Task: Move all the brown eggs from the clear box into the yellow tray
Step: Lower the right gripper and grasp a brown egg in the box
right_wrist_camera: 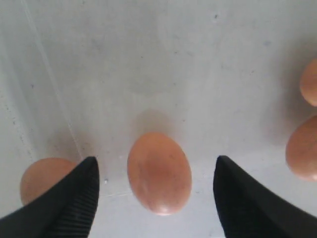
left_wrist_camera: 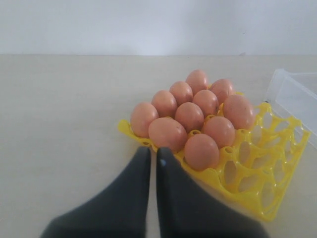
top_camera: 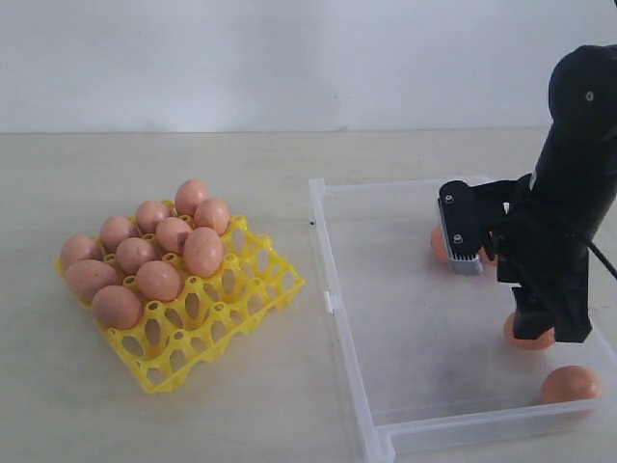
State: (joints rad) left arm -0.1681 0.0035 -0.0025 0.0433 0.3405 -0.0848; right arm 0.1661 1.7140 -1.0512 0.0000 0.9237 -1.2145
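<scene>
While spread, right tool [right_wrist_camera: 156, 159] astride egg [right_wrist_camera: 159, 173]

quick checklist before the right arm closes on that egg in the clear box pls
1. Right gripper open: ok, its fingers are spread wide.
2. Target egg centred between them: ok in the right wrist view.
3. Neighbour egg free of the fingers: cannot tell, one finger hides part of it.
4. Fingers low enough to grasp: cannot tell from these views.
5. Yellow tray has free cups: ok, several stand empty.
6. Left gripper out of the drop path: cannot tell. It is shut and sits close to the tray's corner in its own view.
</scene>
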